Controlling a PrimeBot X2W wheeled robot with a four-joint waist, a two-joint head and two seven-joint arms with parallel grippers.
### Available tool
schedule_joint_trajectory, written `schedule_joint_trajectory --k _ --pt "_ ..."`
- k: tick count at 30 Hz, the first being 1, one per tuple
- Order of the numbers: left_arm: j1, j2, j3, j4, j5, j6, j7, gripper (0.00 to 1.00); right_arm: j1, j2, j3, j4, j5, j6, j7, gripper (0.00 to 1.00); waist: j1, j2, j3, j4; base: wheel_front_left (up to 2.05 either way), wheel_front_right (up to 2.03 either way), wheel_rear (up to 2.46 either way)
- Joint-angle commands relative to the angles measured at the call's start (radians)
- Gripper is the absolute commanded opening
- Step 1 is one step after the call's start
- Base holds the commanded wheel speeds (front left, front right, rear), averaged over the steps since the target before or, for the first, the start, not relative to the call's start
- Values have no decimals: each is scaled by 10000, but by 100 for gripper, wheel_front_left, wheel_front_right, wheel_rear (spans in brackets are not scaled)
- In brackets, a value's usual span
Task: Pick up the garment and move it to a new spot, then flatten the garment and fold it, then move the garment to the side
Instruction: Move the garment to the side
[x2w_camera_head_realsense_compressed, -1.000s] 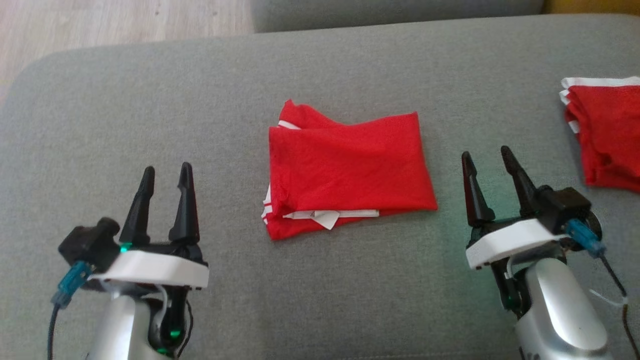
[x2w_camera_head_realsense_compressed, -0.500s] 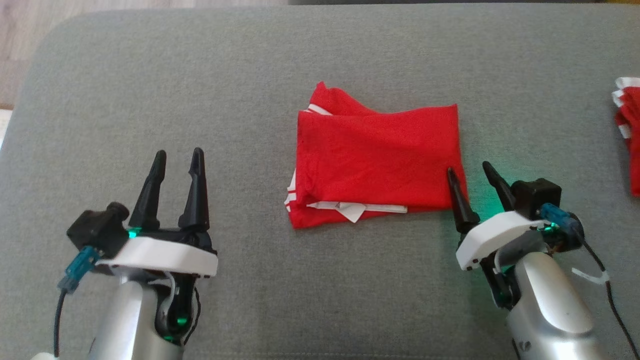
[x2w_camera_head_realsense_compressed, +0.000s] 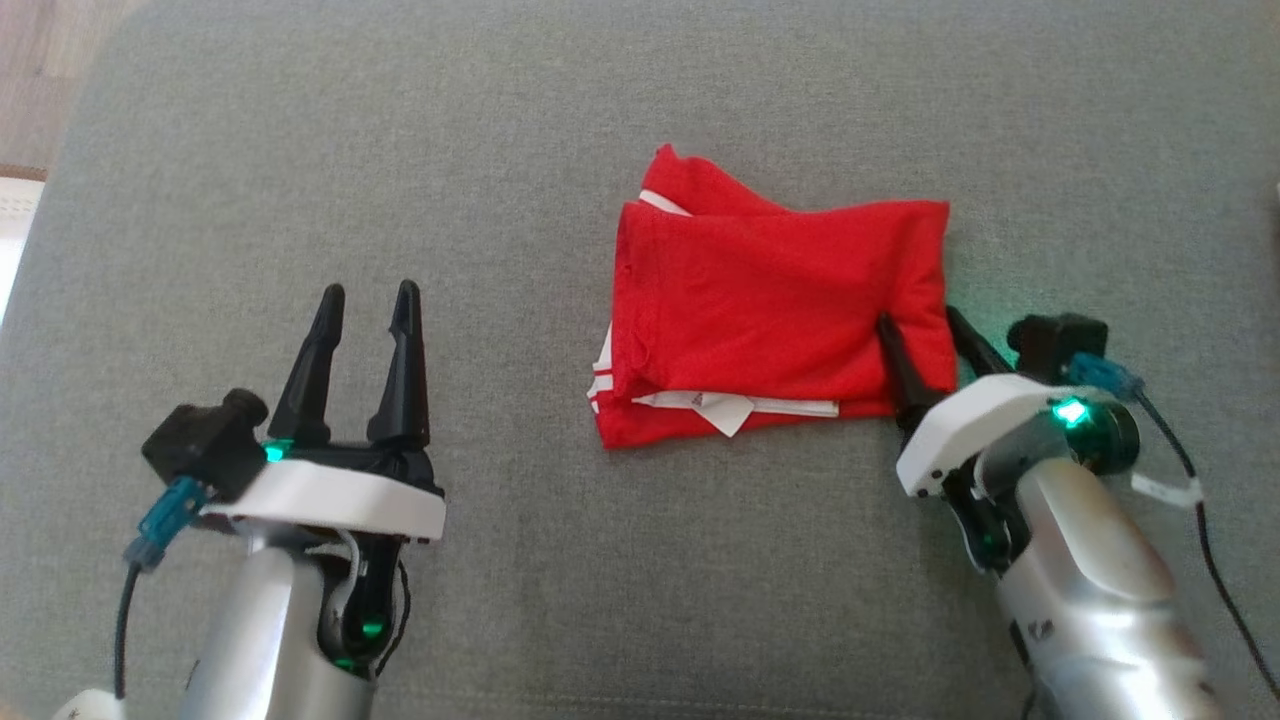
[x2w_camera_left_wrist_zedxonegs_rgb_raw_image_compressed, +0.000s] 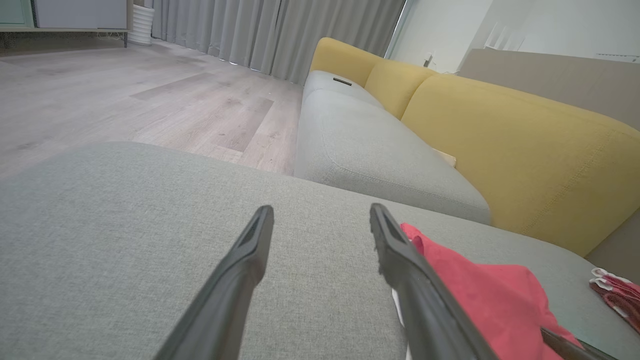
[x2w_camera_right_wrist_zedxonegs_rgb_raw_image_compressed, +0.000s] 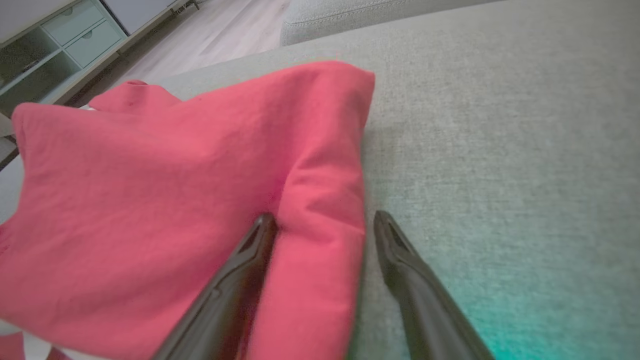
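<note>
- Since a second ago, the right gripper (x2w_camera_head_realsense_compressed: 920, 318) has come in from the bare cushion to the garment's right edge. The head camera has also swung, so the whole picture has shifted, while the garment lies as it did.
- Grey cushion (x2w_camera_head_realsense_compressed: 400, 130): a broad, flat work surface with bare room to the left and right of the cloth.
- Red garment (x2w_camera_head_realsense_compressed: 770, 310): it lies right of centre on the cushion, folded into a rough rectangle. Folding appears done, so the move to the side is judged to be the step in hand.
- Right arm: the forearm enters from the near right, angled left and away, with the fingers low. The jaws stand wide, with one finger on the cloth and the other on the cushion just outside it. The folded edge sits between them, not yet pinched. This placement looks chosen to catch all the layers at once.
- Left gripper (x2w_camera_head_realsense_compressed: 370, 290): it sits at the near left, well apart from the garment, with its fingers pointing away. The jaws are wide and empty, and it is judged parked clear of the work.
- White label (x2w_camera_head_realsense_compressed: 725, 408): it pokes out at the garment's near edge.
</note>
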Motion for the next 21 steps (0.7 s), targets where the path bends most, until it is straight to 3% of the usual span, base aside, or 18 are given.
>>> schedule_joint_trajectory --k 1,3,4,5,6,10,14,21 --pt "-349 104 266 -302 -60 64 -53 100 -193 114 353 -26 13 -9 161 100 0 0 6 -1 0 0 0" --pt "-361 104 252 -284 -65 65 -53 100 -323 114 556 338 -33 -9 295 100 0 0 6 -10 0 0 0" --pt "-375 104 243 -255 -61 66 -53 100 -414 114 757 628 -63 -9 334 68 0 0 -19 -30 0 0 0" --pt "-376 104 248 -242 -55 69 -53 100 -459 114 868 734 -111 -9 300 6 0 0 -43 -54 0 0 0" --pt "-373 104 256 -232 -49 74 -53 100 -501 114 968 824 -157 -9 253 0 0 0 -67 -84 0 0 0" --pt "-357 104 304 -222 -5 75 -53 100 -755 114 1100 1055 -563 -9 -116 0 0 0 -179 -291 0 0 0" --pt "-321 104 340 -246 27 69 -53 100 -1086 38 973 1178 -1731 -9 -524 0 0 0 -324 -588 0 0 0" --pt "-307 104 253 -349 10 48 -53 100 -1474 -1043 1326 575 -3279 -9 -402 0 0 0 -429 -1171 0 0 0"
